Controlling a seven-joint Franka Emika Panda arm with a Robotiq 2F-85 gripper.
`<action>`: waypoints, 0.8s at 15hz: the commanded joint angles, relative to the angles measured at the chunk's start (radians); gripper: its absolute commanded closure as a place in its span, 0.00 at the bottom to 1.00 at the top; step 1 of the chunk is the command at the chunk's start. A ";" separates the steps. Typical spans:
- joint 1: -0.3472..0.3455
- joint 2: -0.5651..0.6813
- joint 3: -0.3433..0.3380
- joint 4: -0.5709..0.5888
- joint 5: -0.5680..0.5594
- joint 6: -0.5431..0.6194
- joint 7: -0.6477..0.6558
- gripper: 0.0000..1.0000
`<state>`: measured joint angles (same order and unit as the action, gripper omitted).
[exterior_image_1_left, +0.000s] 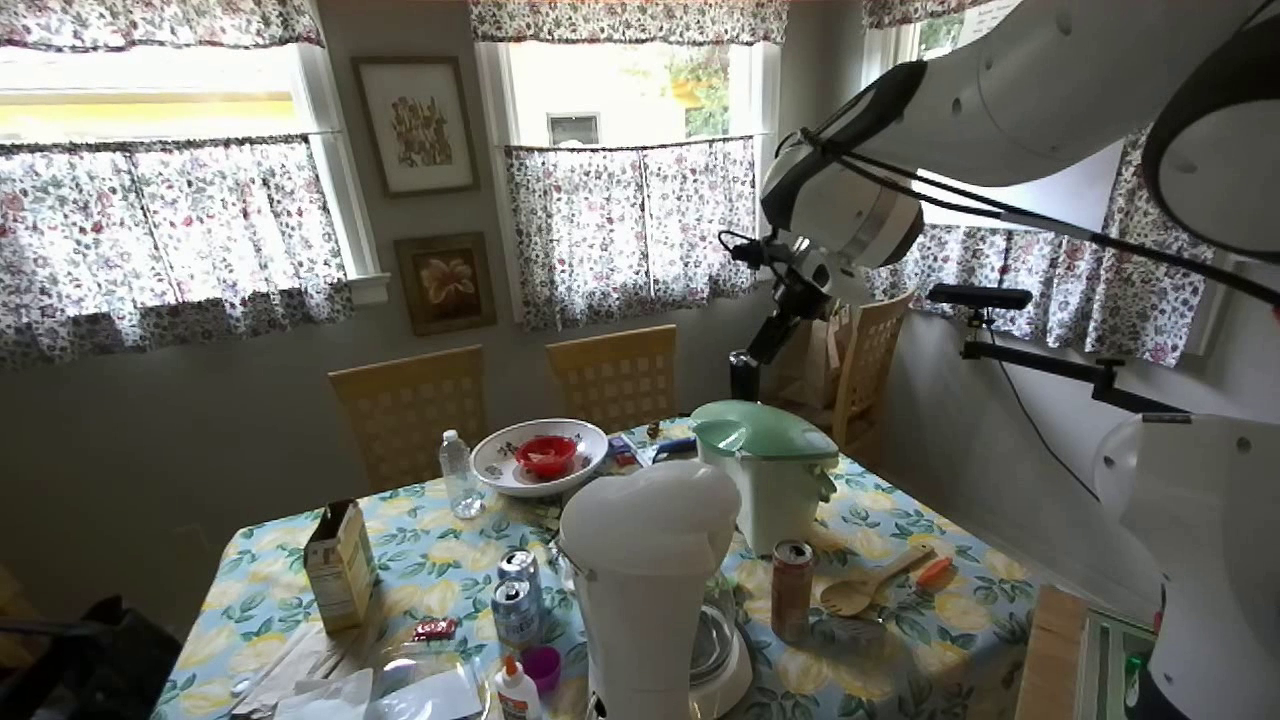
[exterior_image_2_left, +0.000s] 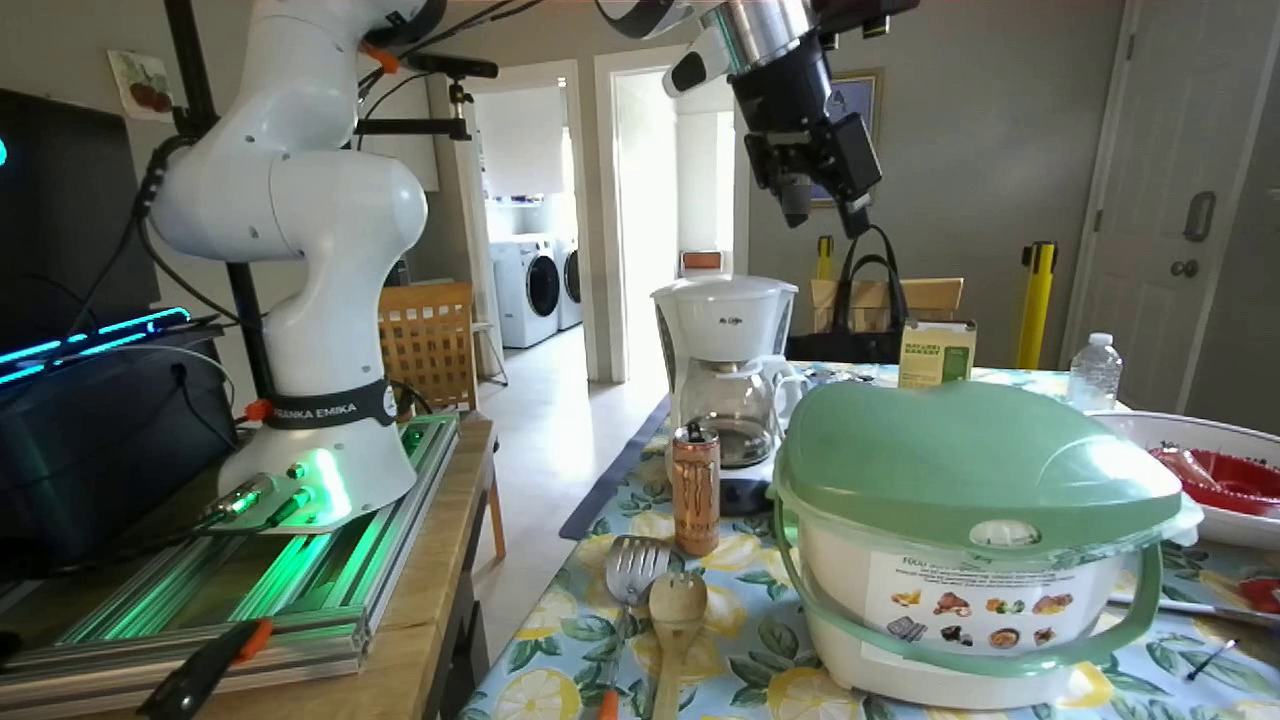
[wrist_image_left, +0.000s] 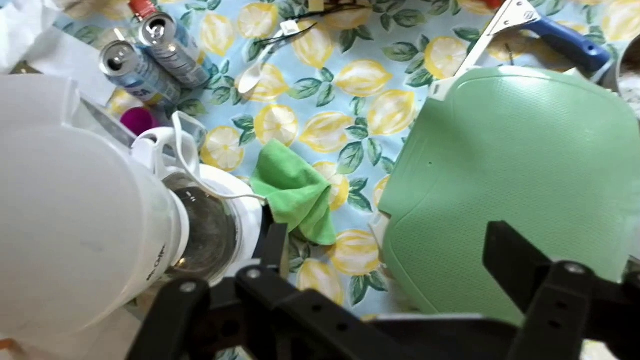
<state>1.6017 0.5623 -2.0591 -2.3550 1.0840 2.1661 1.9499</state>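
1. Along the left side of the wrist view stands a white coffee maker (wrist_image_left: 75, 215), its glass pot (wrist_image_left: 205, 225) showing to its right.
2. At upper left of that frame, two drink cans (wrist_image_left: 172, 52) stand side by side, with a purple cup (wrist_image_left: 137, 120) just below them.
3. At upper middle, a white spoon (wrist_image_left: 250, 77) lies on the lemon-patterned tablecloth (wrist_image_left: 330, 127).
4. Near the centre, a crumpled green cloth (wrist_image_left: 295, 185) lies between the coffee maker and the green-lidded bin (wrist_image_left: 510, 165), closer to the coffee maker.
5. Across the lower middle and right comes the gripper (wrist_image_left: 392, 247). Its fingers (wrist_image_left: 512, 260) are spread well apart, with tablecloth and part of the lid showing between them. The finger on the left overlaps the coffee maker's base; the one on the right overlaps the lid.
6. The bin fills the right side, lid down, with a blue-handled scraper (wrist_image_left: 565, 42) just above it at upper right.
7. In an exterior view, a cardboard box (exterior_image_1_left: 340, 575) stands at lower left; nearer the middle come a water bottle (exterior_image_1_left: 460, 475) and a white bowl (exterior_image_1_left: 500, 465) holding a red bowl (exterior_image_1_left: 546, 458).
8. In an exterior view, a slotted spatula (exterior_image_2_left: 637, 570) and a wooden spoon (exterior_image_2_left: 678, 605) lie at lower middle, an orange can (exterior_image_2_left: 697, 500) upright beyond them. The bin sits at lower right; the gripper hangs at upper right of centre, above table height.
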 joint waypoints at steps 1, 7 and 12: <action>-0.078 0.064 0.000 0.017 -0.015 -0.195 -0.025 0.00; -0.189 0.219 -0.002 0.009 -0.041 -0.345 -0.016 0.00; -0.254 0.274 0.017 0.009 -0.010 -0.362 -0.066 0.00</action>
<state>1.3866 0.7933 -2.0586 -2.3528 1.0396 1.8436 1.9044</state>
